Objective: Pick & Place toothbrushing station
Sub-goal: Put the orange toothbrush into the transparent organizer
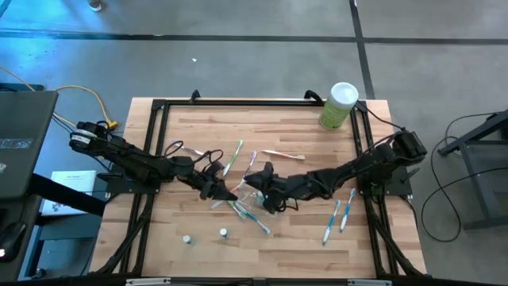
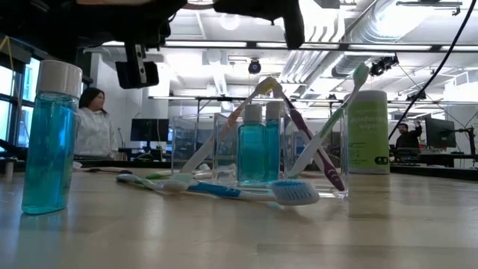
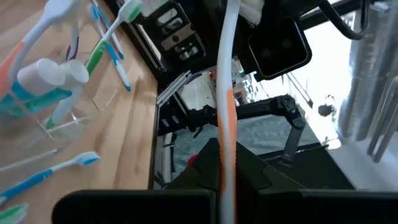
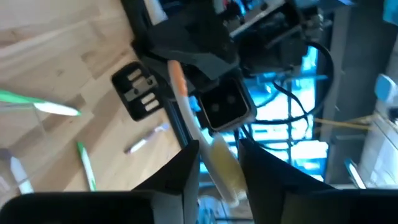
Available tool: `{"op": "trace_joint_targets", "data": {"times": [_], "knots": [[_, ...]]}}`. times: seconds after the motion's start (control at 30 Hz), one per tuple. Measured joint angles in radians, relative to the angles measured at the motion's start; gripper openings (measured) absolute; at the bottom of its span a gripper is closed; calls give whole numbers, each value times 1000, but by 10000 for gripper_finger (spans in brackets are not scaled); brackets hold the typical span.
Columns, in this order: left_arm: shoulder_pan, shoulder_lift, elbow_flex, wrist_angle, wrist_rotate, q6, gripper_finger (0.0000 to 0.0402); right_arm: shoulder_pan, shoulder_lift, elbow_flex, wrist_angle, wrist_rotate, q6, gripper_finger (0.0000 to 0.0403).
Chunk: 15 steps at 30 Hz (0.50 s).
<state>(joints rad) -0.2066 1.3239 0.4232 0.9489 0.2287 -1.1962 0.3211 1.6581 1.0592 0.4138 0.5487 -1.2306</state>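
Note:
A white toothbrush with an orange grip [image 3: 225, 93] hangs in the air between my two grippers, above the middle of the table. My left gripper [image 1: 225, 193] is shut on its handle. My right gripper [image 4: 217, 155] faces it, open, with a finger on either side of the bristle head [image 4: 219, 163]. Just below them stands the clear cup [image 3: 62, 115], which holds two teal bottles with white caps [image 2: 261, 153] and several leaning toothbrushes [image 2: 317, 146]. More toothbrushes [image 1: 252, 216] lie flat on the wood around the cup. My left gripper pinches the toothbrush's handle [image 3: 226, 134] between its two fingers, at the end away from the bristles. The fingers point about level, toward the table's right, and the brush runs on out beyond them. It is lifted clear of the table and the cup.
A tall pale-green canister with a white lid [image 1: 340, 105] stands at the far right corner. Two small bottles [image 1: 187, 238] [image 1: 225, 233] stand near the front edge. Two blue toothbrushes [image 1: 340, 214] lie at the right, a tan one [image 1: 284, 155] farther back. A black frame [image 1: 159, 107] rims the table.

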Motion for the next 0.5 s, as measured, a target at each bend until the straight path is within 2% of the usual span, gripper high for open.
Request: {"op": "trace_joint_targets", "data": {"times": [0.27,0.5], "knots": [[18,-19,-2,-13,4,198,5,84,0,1,11,235,76,110],[21,-67,-2,-7,-25,417,5,103,-26,2,11,564,184,104]]}}
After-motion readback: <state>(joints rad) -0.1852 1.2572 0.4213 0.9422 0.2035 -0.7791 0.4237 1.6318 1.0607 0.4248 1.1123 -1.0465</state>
